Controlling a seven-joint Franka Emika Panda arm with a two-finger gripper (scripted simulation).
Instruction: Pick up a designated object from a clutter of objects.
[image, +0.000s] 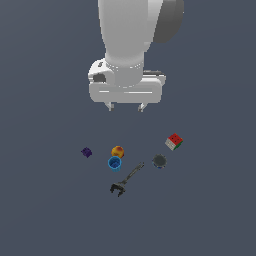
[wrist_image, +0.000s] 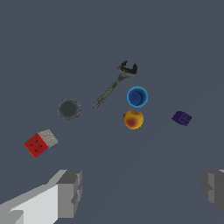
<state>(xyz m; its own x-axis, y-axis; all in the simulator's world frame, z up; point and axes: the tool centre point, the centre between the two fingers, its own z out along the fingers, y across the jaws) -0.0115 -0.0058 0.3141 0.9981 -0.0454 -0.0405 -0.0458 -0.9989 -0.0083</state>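
We see the gripper (image: 126, 106) hanging high above the desk (image: 45, 200) with its jaws spread wide and nothing between them. The blue cup (image: 114, 163) stands upright among the clutter, its round mouth facing straight up — its long axis vertical. It sits just beside the orange ball (image: 117, 151), nearly touching it. The clamp-like tool (image: 127, 179) lies near the cup, slanting away from it. The purple block (image: 86, 152) is off to the exterior view's left; the dark disc (image: 159, 161) and the red-green-white cube (image: 174, 141) lie to the right — well apart from the cup.
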